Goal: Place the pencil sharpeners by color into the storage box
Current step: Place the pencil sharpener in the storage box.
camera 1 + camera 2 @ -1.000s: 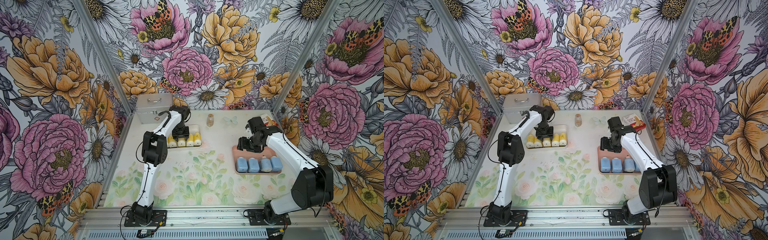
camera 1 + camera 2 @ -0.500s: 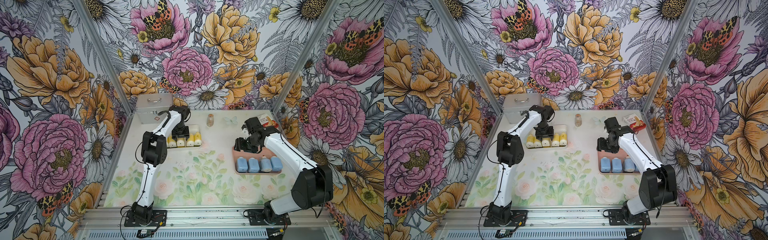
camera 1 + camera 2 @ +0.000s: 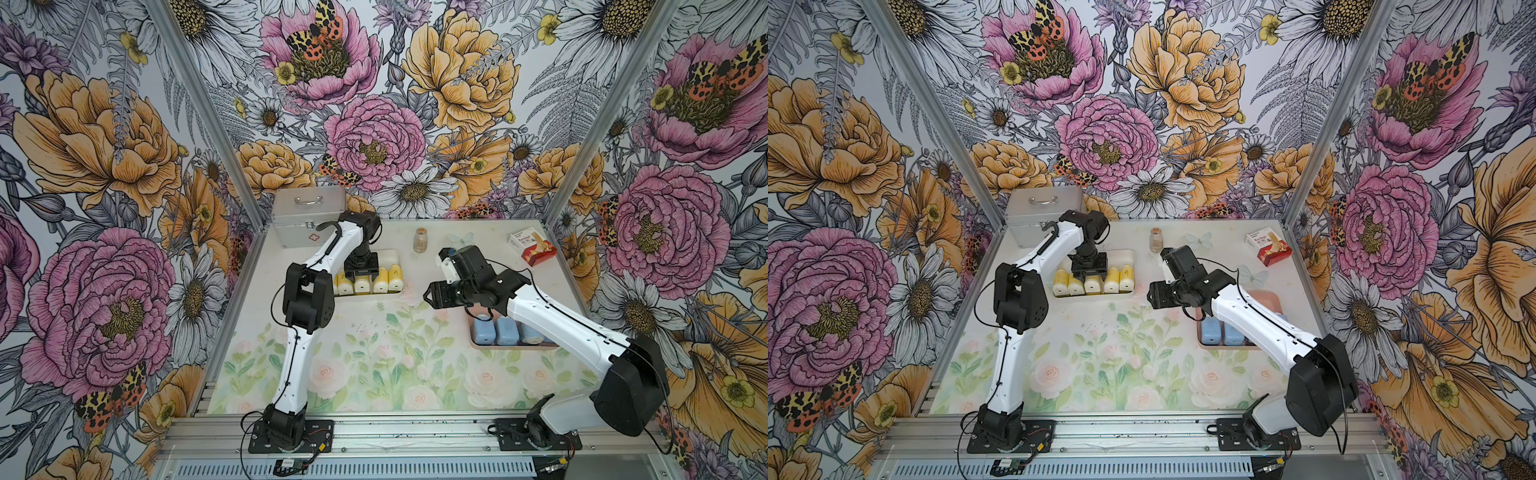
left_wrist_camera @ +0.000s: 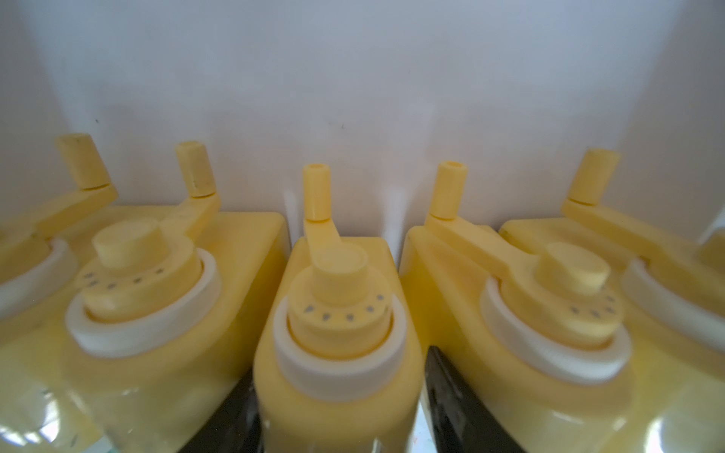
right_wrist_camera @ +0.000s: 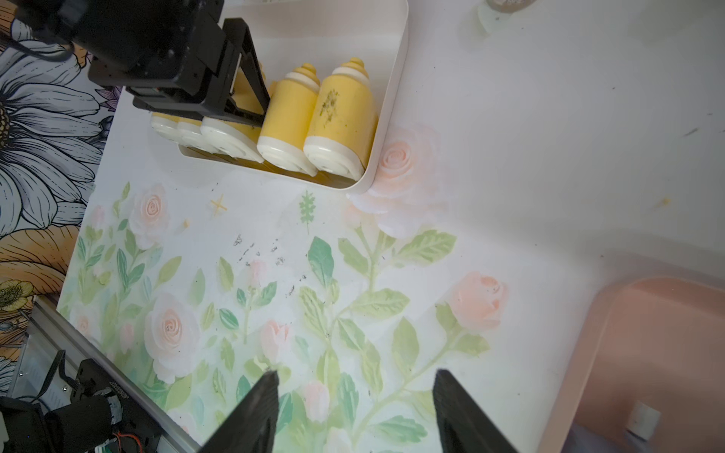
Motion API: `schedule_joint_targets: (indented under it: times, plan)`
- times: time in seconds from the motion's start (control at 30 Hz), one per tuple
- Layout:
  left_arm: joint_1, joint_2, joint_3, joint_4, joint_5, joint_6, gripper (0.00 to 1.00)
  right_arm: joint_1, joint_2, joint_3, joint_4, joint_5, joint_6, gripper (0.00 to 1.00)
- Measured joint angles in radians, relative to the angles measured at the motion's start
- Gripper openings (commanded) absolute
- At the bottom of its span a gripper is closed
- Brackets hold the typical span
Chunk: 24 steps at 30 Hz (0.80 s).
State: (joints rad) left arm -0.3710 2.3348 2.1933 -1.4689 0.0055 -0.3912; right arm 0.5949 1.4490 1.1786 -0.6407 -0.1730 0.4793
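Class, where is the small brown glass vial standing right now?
In both top views the vial stands at the back, between the white tray and the red carton.

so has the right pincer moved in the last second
Yes. The right pincer has swung to the robot's left, off the pink tray and out over the floral mat.

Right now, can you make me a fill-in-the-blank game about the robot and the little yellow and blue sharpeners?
The white tray holds ___ yellow sharpeners.
The left claw grips the ___ one of that row.
The right claw is open and holds ___.
The blue sharpeners lie in a tray coloured ___.
Missing words: five, middle, nothing, pink.
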Motion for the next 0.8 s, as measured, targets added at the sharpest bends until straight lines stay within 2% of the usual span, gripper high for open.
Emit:
schedule_joint_targets:
  times: [0.1, 0.4, 0.67, 0.8]
  plan:
    - [-0.004, 0.000, -0.002, 0.006, 0.003, -0.002, 0.32, 0.000, 0.022, 0.000, 0.023, 0.003, 0.004, 0.64]
    - [-0.004, 0.000, -0.029, 0.031, 0.001, -0.003, 0.11, 0.002, 0.052, 0.000, 0.041, 0.003, 0.010, 0.64]
    - [-0.007, -0.057, -0.117, 0.094, -0.008, -0.011, 0.10, 0.002, 0.053, 0.000, 0.042, 0.003, 0.010, 0.65]
    - [-0.008, -0.124, -0.222, 0.171, -0.010, -0.023, 0.18, 0.002, 0.053, 0.000, 0.042, 0.000, 0.010, 0.65]
